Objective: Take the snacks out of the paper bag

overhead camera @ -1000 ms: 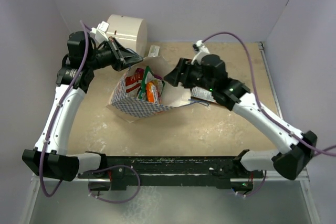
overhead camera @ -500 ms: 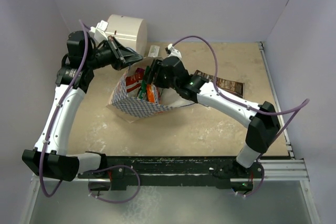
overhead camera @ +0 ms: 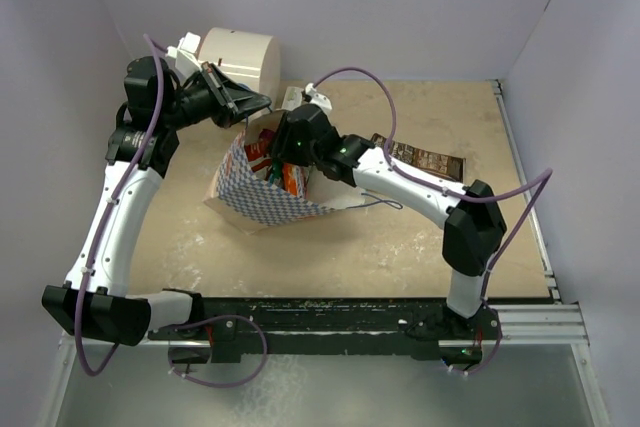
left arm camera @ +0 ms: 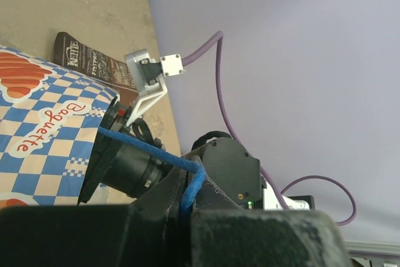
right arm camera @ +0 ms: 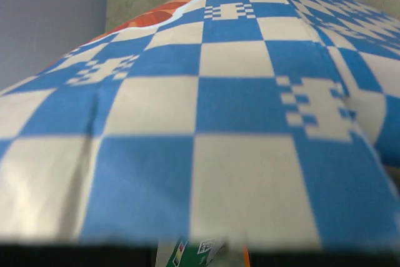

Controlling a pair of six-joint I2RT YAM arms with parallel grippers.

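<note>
Because the snacks are flat, glossy film packets, expect them to be light, floppy and slippery. Pinch one by its crimped top edge or a corner, since a broad face would likely slide between the fingers, and squeeze gently because the contents may crush. The paper bag (overhead camera: 262, 205) is thin and soft too, and it will buckle or drag along the bench (overhead camera: 400, 237) if you push against its wall.

Your left gripper (overhead camera: 243, 107) is clenched on the blue cord handle (left arm camera: 147, 149) and holds the far side of the bag's mouth up and open. Your right gripper (overhead camera: 280, 152) sits at that mouth, right over the packets. A red packet (overhead camera: 258, 146), a green packet (overhead camera: 271, 169) and an orange packet (overhead camera: 292, 180) stand on edge inside, directly beneath and just in front of it.

You cannot tell from these views whether the right gripper is parted or has anything between its fingers. Its own camera sees mostly checkered bag wall, with a sliver of green packet at the bottom edge. One brown packet (overhead camera: 420, 158) already lies on the bench, well to the right of the bag.
</note>
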